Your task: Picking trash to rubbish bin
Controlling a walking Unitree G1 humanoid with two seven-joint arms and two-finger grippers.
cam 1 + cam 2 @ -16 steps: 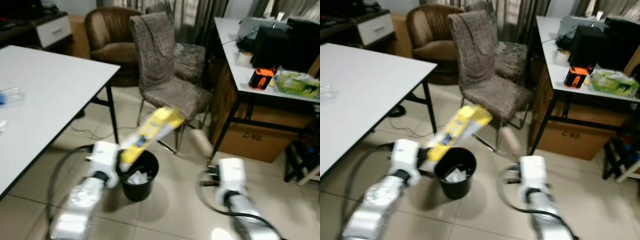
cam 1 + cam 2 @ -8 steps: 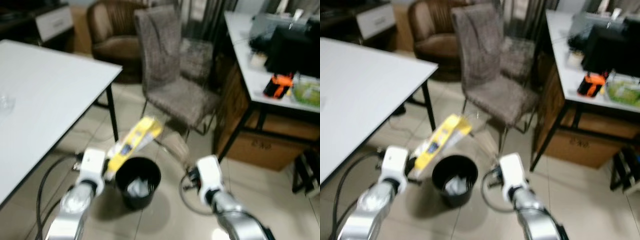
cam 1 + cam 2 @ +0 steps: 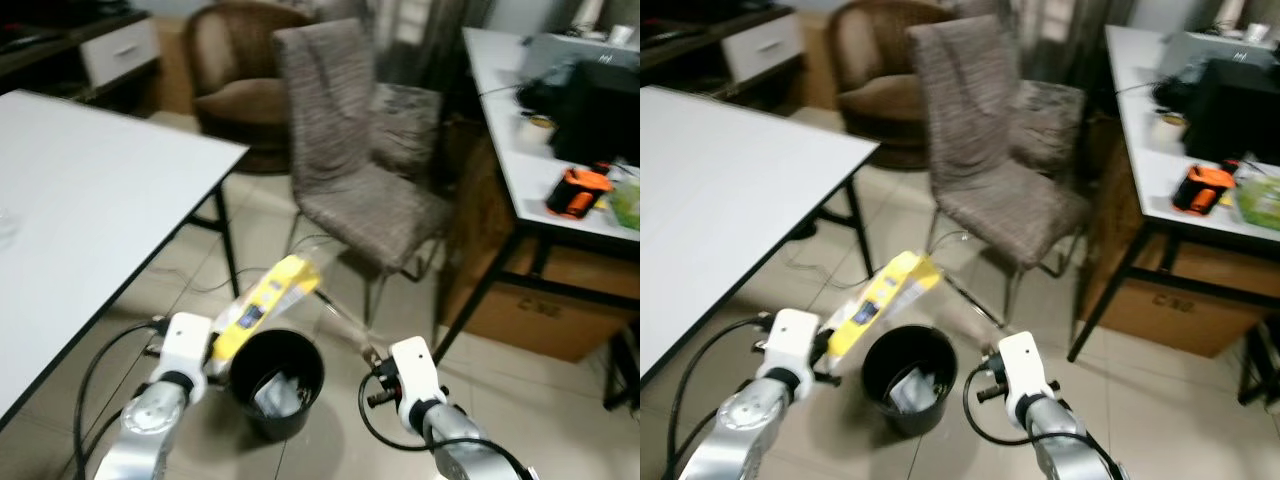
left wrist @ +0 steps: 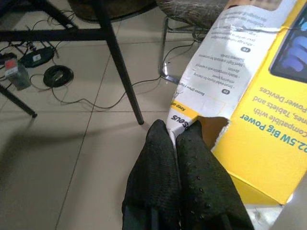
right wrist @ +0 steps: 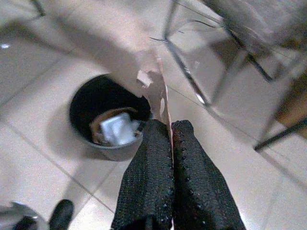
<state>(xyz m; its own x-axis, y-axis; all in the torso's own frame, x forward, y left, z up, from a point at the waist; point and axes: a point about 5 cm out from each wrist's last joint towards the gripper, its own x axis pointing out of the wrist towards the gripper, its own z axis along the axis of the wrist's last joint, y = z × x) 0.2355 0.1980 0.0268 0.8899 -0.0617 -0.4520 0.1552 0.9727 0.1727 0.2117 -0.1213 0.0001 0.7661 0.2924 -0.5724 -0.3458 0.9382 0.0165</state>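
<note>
The left claw is clamped on the torn edge of a yellow cardboard box, which slants up and away just left of the black rubbish bin on the tiled floor. The right claw is closed on a thin pale scrap of cardboard, held right of the bin. Crumpled white trash lies inside the bin. A grey chair stands beyond, and a white bench is at the left.

A big white table stands on the pale tile floor, near a grey chair and a brown armchair.
</note>
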